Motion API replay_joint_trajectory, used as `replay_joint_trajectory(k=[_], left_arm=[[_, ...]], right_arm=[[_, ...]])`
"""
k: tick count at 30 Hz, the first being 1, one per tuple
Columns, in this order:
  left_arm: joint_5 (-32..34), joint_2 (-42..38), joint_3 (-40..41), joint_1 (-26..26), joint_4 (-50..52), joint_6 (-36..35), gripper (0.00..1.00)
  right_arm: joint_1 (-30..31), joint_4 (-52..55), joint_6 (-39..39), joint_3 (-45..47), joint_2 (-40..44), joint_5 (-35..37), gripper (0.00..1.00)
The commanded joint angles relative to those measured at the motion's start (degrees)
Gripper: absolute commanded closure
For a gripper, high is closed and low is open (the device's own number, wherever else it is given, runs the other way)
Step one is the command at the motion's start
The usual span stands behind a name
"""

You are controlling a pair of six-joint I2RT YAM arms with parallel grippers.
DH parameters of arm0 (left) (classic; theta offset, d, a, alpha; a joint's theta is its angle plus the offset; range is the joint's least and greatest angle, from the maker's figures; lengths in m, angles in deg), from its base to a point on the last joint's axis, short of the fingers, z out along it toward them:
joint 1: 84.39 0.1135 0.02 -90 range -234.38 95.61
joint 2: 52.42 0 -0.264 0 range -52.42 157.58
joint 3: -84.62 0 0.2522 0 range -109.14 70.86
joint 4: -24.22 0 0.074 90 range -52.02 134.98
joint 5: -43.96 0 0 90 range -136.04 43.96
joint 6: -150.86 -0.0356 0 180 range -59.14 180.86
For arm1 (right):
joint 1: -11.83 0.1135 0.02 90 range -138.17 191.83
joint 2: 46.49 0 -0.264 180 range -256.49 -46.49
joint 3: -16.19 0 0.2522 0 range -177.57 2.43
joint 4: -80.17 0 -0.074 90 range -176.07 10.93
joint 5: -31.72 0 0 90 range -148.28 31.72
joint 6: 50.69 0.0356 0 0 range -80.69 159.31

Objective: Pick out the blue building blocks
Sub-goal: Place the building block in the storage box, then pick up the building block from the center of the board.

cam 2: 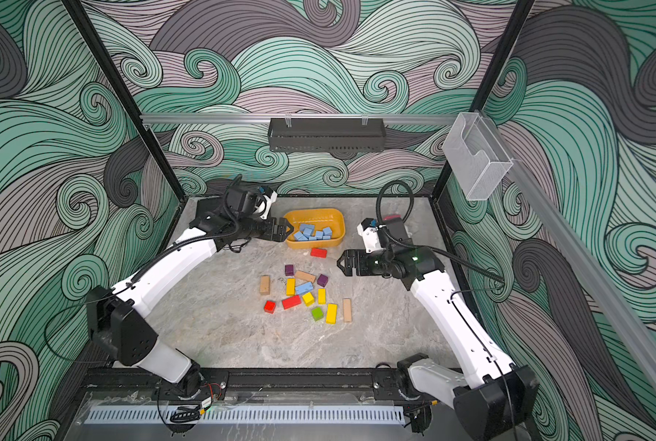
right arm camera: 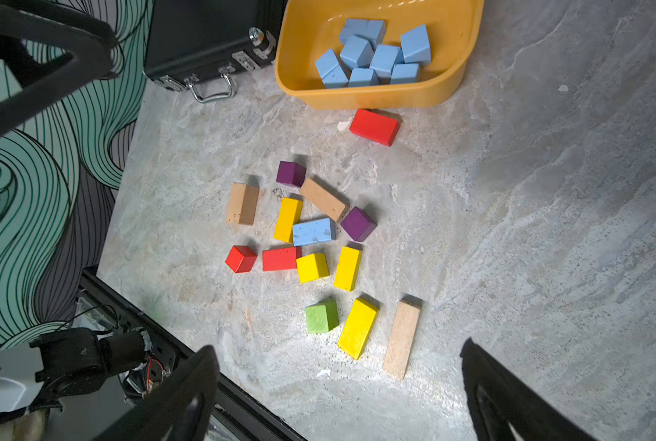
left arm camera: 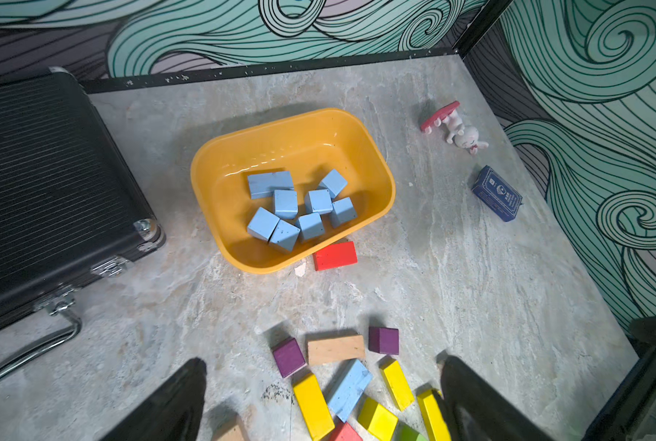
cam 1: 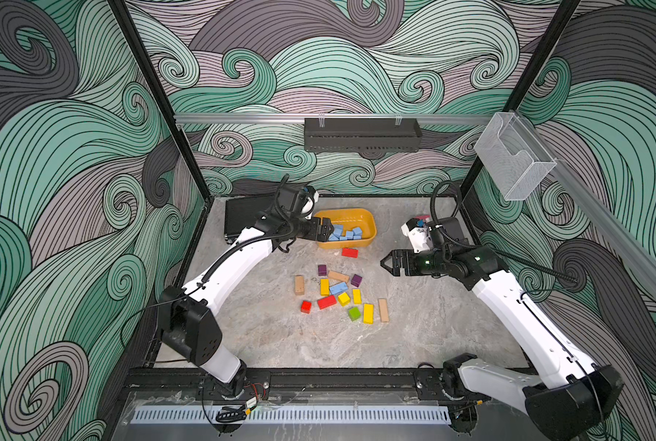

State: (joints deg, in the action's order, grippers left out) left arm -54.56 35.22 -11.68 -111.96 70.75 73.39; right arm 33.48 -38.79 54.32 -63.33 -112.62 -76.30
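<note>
We find the blue blocks (left arm camera: 286, 202) in two places. Most lie heaped in the yellow tub (left arm camera: 257, 263). One blue bar (cam 1: 338, 288) lies flat on the table (cam 1: 433, 324) inside the mixed pile.

The left gripper (cam 1: 327, 230) hangs over the tub's left end, jaws spread, nothing between them. The right gripper (cam 1: 384, 262) hovers right of the pile, jaws likewise spread and empty.

From the right gripper, the bar lies leftward and toward the robot's base. We judge this arm slightly the nearer.

The bar's long axis runs roughly across the table, slightly tilted. A yellow bar (right arm camera: 288, 219) touches one end. A purple cube (right arm camera: 358, 223) sits just beside the other. A tan bar (right arm camera: 322, 198) crowds the far long side. A red bar (right arm camera: 280, 259) and a yellow cube (right arm camera: 312, 267) sit near the other long side.

We expect a pinch across the short width to leave little finger room. Open table lies right of the pile.
</note>
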Motion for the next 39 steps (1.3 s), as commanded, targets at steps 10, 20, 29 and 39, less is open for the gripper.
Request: replay_joint_trajectory(k=[10,20,29,39], left_arm=[[0.1,-19.1,15.4,-0.3,1.9,-5.0,0.05],[-2.0,-28.4,25.0,-0.3,2.7,-5.0,0.05],[-4.3,-32.6,32.1,-0.4,0.7,-6.0,0.06],[-4.1,-33.7,37.0,-0.3,-2.2,-5.8,0.06]], right_arm=[[9.1,4.2,1.8,-0.4,0.1,6.6,0.06],[15.8,3.3,1.3,-1.2,-5.1,9.2,0.05],[19.2,-0.5,1.1,-1.6,-11.3,10.3,0.04],[20.4,-5.8,0.9,-3.0,-19.8,9.4,0.07]])
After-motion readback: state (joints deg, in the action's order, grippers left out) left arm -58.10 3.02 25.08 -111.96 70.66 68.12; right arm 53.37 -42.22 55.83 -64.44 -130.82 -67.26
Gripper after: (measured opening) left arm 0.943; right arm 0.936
